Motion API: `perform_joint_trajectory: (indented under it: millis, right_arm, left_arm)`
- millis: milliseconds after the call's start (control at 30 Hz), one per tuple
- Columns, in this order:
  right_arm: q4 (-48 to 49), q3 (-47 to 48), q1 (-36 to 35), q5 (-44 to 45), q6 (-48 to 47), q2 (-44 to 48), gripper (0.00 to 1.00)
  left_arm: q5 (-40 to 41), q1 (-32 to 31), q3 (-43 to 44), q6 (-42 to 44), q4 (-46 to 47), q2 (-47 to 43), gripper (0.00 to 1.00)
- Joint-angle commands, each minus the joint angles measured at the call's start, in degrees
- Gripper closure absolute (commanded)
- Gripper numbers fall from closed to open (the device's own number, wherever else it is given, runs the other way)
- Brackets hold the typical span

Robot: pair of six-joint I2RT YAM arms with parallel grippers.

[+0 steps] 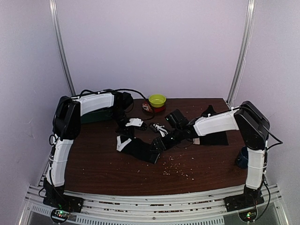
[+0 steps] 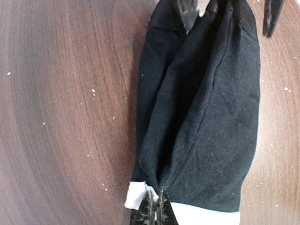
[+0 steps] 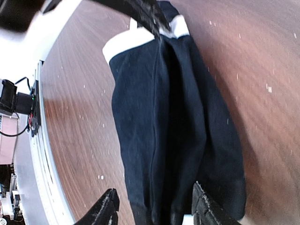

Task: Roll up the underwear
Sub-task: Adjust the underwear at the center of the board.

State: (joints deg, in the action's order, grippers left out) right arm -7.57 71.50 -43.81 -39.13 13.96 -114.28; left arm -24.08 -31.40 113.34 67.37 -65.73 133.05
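Observation:
The plain black underwear (image 1: 140, 149) with one white band lies stretched along the table (image 1: 103, 164). My left gripper (image 2: 157, 208) is shut on its white-band end (image 2: 136, 197). At the opposite end my right gripper (image 3: 157, 211) is open, its fingertips (image 3: 108, 208) standing on either side of the bunched black fabric (image 3: 173, 117) without pinching it. In the top view the left gripper (image 1: 125, 136) and right gripper (image 1: 161, 143) sit at the garment's two ends.
A green bowl (image 1: 157, 100) stands at the table's back edge, with a dark green box (image 1: 177, 117) farther left. A dark cloth (image 1: 213, 138) lies under the right arm. Pale crumbs (image 1: 173, 168) are scattered near the front.

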Motion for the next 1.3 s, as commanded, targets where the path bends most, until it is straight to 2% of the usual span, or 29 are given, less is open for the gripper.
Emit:
perform_joint_trajectory:
  millis: [0, 367, 1000, 1100, 1267]
  right_arm:
    - [2.51, 2.65, 0.39, -1.83, 0.85, -3.64, 0.46]
    - [5.4, 0.11, 1.87, -1.01, 2.84, -6.51, 0.46]
    - [12.36, -4.15, 2.98, -4.87, 5.89, -4.77, 0.44]
    - [12.93, -4.31, 3.11, -4.58, 6.68, -4.0, 0.47]
    - [12.17, -3.21, 3.2, -3.61, 7.62, -3.88, 0.58]
  left_arm:
    - [0.33, 0.67, -0.18, -1.05, 1.59, -1.88, 1.0]
    - [1.14, 1.94, -0.86, -3.73, 5.05, -3.39, 1.0]
    - [9.49, 2.86, -2.46, -9.79, 10.89, -0.73, 1.0]
    - [9.67, 2.84, -3.04, -10.2, 11.97, -0.47, 1.0]
    - [8.88, 2.88, -3.2, -10.5, 12.33, -0.25, 1.0]
